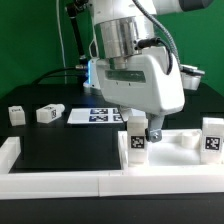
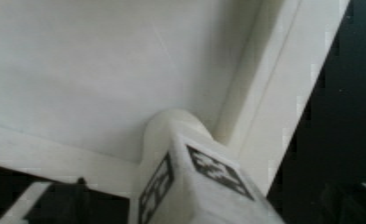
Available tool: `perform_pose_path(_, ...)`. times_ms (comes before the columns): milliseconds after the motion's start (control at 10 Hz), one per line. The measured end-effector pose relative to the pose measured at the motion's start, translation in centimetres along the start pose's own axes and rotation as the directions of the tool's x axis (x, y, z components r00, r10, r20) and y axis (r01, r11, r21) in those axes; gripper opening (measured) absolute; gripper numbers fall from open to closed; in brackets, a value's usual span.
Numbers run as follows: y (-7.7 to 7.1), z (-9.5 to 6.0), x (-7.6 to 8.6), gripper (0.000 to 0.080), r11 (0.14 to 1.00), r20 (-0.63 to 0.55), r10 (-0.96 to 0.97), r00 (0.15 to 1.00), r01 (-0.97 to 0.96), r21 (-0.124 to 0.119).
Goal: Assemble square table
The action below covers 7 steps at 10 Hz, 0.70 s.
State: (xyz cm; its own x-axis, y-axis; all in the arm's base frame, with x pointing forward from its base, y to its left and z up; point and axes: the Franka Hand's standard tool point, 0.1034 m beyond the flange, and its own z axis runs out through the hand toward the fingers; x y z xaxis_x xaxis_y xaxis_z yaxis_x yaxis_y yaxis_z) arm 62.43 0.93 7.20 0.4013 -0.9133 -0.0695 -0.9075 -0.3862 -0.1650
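Note:
The square table top [image 1: 183,141] lies flat at the exterior view's right, mostly in view below my hand. Its white inside and raised rim [image 2: 269,70] fill the wrist view. One white tagged leg [image 1: 137,143] stands upright at the top's near corner and shows close up in the wrist view [image 2: 194,165]. My gripper [image 1: 150,130] is down around this leg, one dark finger [image 1: 154,128] beside it. In the wrist view dark gaps show on both sides of the leg, so the jaws look open. Another leg [image 1: 212,137] stands at the far right, and two more [image 1: 15,114] [image 1: 50,114] lie at the left.
The marker board [image 1: 100,116] lies flat at the back middle. Long white border bars [image 1: 60,181] run along the front and left edges of the black table.

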Motion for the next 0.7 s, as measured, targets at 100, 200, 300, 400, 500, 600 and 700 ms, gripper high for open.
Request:
perform_pose_path(100, 0.03, 0.01, 0.06, 0.0649, 0.994, -0.001, -0.106, 0.994, 0.106, -0.001)
perform_pose_path(200, 0.1, 0.02, 0.06, 0.0649, 0.967, -0.003, -0.253, 0.968, 0.253, -0.016)
perform_pose_path(300, -0.02, -0.06, 0.04, 0.0649, 0.906, -0.007, -0.421, 0.907, 0.42, -0.043)
perform_pose_path(400, -0.11, -0.2, 0.21, 0.0649, 0.812, -0.005, -0.582, 0.813, 0.581, -0.053)
perform_pose_path(500, -0.16, -0.42, 0.43, 0.0649, 0.741, -0.004, -0.67, 0.742, 0.669, -0.051)
perform_pose_path(600, -0.11, -0.34, 0.43, 0.0649, 0.766, -0.005, -0.642, 0.767, 0.641, -0.05)
perform_pose_path(700, -0.06, -0.25, 0.42, 0.0532, 0.78, -0.005, -0.624, 0.781, 0.623, -0.051)
